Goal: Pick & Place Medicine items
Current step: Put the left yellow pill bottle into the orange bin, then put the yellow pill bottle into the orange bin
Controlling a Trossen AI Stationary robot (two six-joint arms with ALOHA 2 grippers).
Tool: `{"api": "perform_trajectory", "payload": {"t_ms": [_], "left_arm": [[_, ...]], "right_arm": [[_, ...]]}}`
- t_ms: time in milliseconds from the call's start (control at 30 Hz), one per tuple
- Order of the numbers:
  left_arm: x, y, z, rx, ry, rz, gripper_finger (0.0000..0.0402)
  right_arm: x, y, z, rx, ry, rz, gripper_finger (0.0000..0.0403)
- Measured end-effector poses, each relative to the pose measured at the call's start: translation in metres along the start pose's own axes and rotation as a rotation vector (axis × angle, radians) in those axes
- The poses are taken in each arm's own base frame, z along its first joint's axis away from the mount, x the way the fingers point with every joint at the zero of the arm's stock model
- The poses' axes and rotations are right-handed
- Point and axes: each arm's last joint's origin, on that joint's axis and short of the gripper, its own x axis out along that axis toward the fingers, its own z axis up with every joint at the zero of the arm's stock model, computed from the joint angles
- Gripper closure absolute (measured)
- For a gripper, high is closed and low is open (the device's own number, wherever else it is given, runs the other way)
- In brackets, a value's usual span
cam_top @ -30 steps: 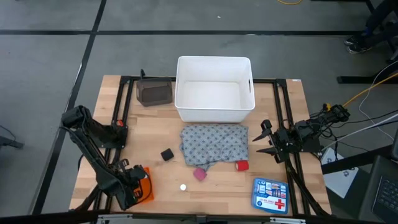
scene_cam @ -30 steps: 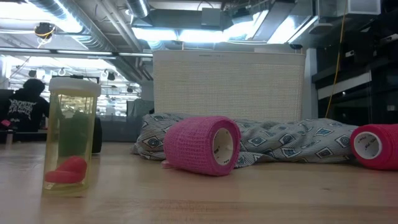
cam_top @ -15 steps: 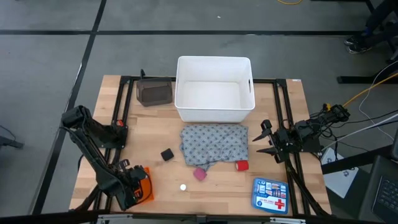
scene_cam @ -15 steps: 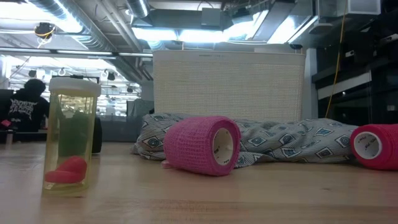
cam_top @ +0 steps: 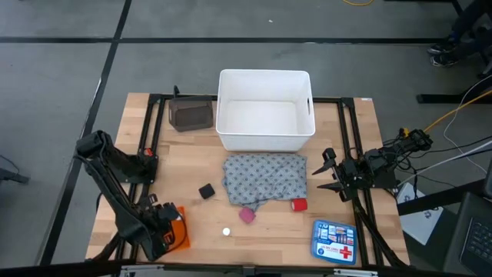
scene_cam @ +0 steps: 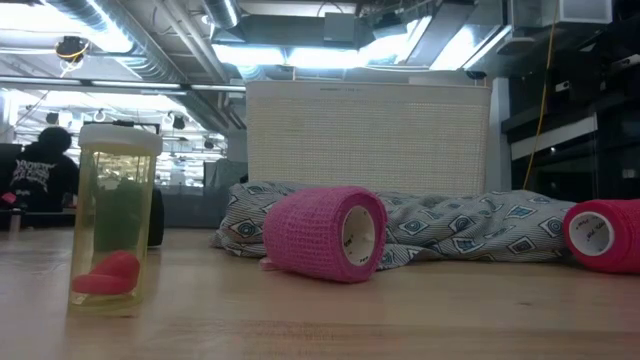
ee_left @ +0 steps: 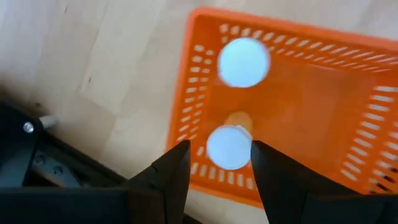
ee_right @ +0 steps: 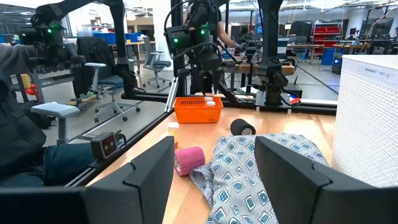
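Orange plastic, a small slotted basket (ee_left: 298, 106) at the table's front left corner, sits right under the left gripper (ee_left: 219, 163), whose fingers stand apart with nothing between them; two white round bottle caps (ee_left: 243, 61) show inside it. Out on the wood lie the grey dotted cloth (cam_top: 265, 178), with the pink roll (cam_top: 247, 215) and red roll (cam_top: 299, 205) at its front edge, the black roll (cam_top: 206, 191) to its left. Over the right edge, the right gripper (cam_top: 326, 175) waits, spread open

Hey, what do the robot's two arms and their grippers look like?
Both arms are dark, jointed tubes. The left gripper has two flat, black, tapering fingers. The right gripper has broad matte black fingers, and black cables run along that arm.
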Motion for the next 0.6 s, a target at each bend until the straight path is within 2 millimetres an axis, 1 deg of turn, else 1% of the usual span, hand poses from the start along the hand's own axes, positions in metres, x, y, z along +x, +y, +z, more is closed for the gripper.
{"api": "perform_trajectory", "payload": {"t_ms": [233,333,467,600], "left_arm": [[-0.019,-0.008,0.005,0.004,-0.06,-0.058,0.0235],[-0.023,-0.009,0.012,0.024,-0.086,-0.068,0.0235],[-0.028,-0.011,0.032,0.077,-0.172,-0.078,0.0235],[-0.029,-0.014,0.064,0.147,-0.282,-0.12,0.0236]], "right_arm": [[0.0,0.0,0.0,0.0,0.0,0.0,0.0179],[0.0,0.0,0.0,0.0,0.0,0.0,0.0179],[0.0,0.0,0.0,0.0,0.0,0.0,0.0179],[0.0,0.0,0.0,0.0,0.0,0.0,0.0179]]}}
